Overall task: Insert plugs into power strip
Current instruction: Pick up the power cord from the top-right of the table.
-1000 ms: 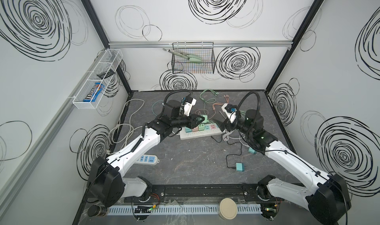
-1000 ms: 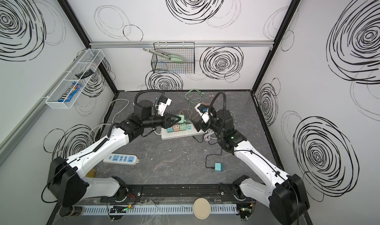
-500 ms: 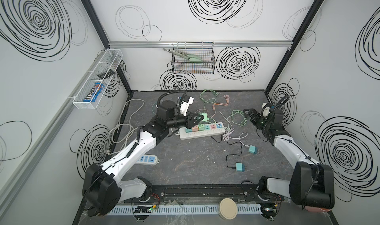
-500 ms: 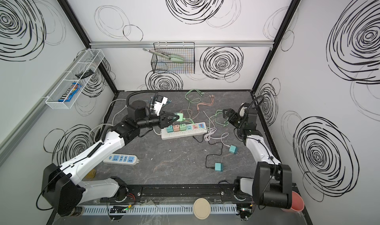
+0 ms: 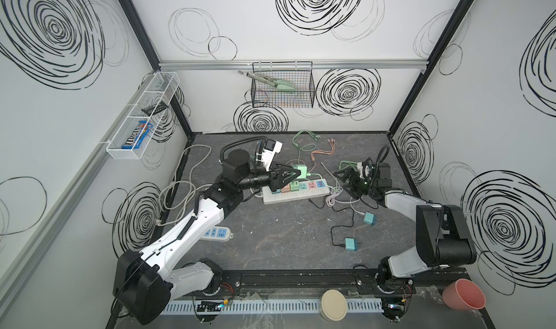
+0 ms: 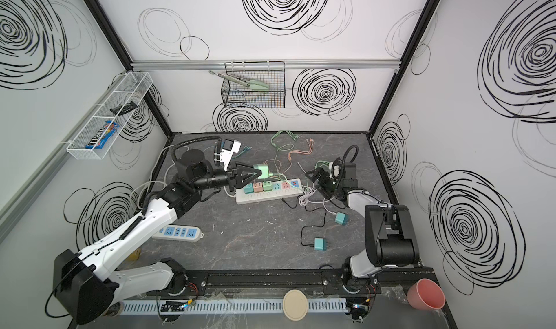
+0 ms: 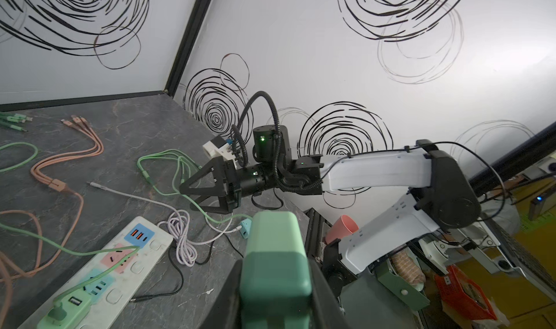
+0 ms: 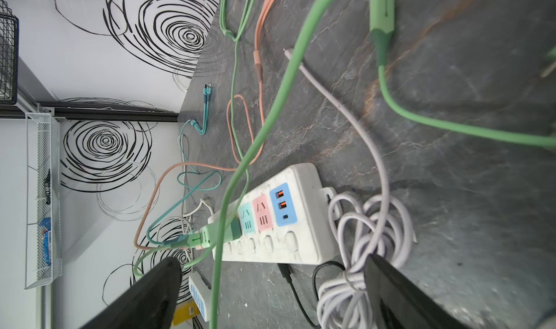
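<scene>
- Left gripper [image 5: 291,174]: clenched on a mint green plug [image 5: 300,171], which it holds in the air just above the far edge of the power strip [image 5: 296,195], not seated.
- Right gripper [image 7: 188,196]: jaws spread wide, released. It hovers off the strip's USB end, with a green cable [image 8: 240,168] draped across in front of its fingers [image 8: 150,294].
- Power strip, white, on the grey table [image 5: 270,240]: a seated teal plug [image 6: 248,188], pink plug [image 6: 258,187] and green plug [image 6: 267,186] stand side by side.
- Lilac cable coil [image 5: 331,198]: touching the strip's end, near the right gripper.
- Two loose teal plugs [image 5: 369,219] [image 5: 350,243]: on the table, well apart from the strip.
- Second strip [image 5: 218,233]: beside the left arm.
</scene>
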